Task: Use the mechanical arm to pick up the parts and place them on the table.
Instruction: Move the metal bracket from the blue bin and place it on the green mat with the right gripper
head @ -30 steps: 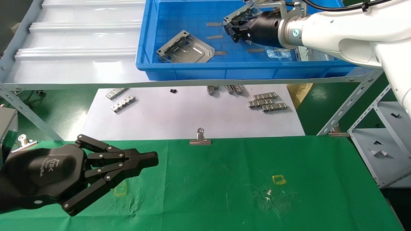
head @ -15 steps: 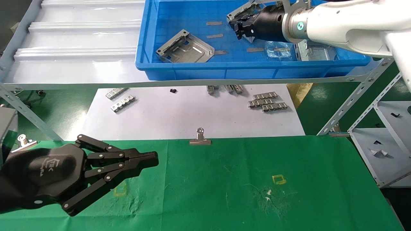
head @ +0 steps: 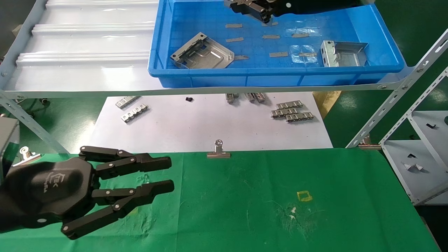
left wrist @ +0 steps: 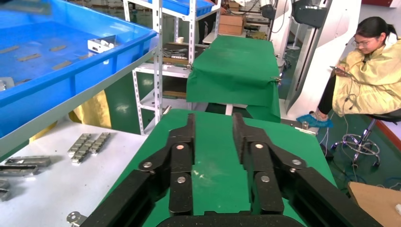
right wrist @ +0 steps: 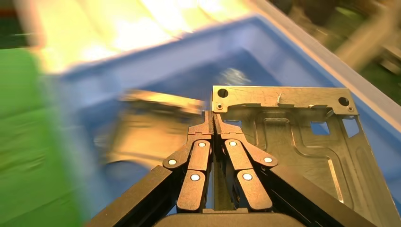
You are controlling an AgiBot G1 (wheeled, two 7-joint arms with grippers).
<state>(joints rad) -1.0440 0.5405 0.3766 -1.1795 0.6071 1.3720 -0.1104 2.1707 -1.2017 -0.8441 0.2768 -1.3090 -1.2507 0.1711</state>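
Observation:
My right gripper (head: 260, 12) hangs above the far side of the blue bin (head: 245, 78), mostly cut off by the top edge of the head view. In the right wrist view this gripper (right wrist: 213, 116) is shut on the bent edge of a silver-grey part (right wrist: 293, 137), which hangs over the bin. Two more parts lie in the bin, one at the left (head: 202, 55) and one at the right (head: 343, 53). My left gripper (head: 170, 174) hovers open and empty over the near left of the green table (head: 262, 196); the left wrist view shows green cloth between its fingers (left wrist: 182, 156).
A white sheet (head: 210, 122) lies under the shelf with ribbed metal strips (head: 290, 111) on it. A binder clip (head: 218, 151) grips the table's far edge. A slanted shelf brace (head: 388, 108) stands at the right. A seated person (left wrist: 369, 75) is beyond the table's end.
My left gripper's fingers have spread from shut to open. My right arm has lifted the part up and leftward, away from the bin floor, and has mostly left the head view.

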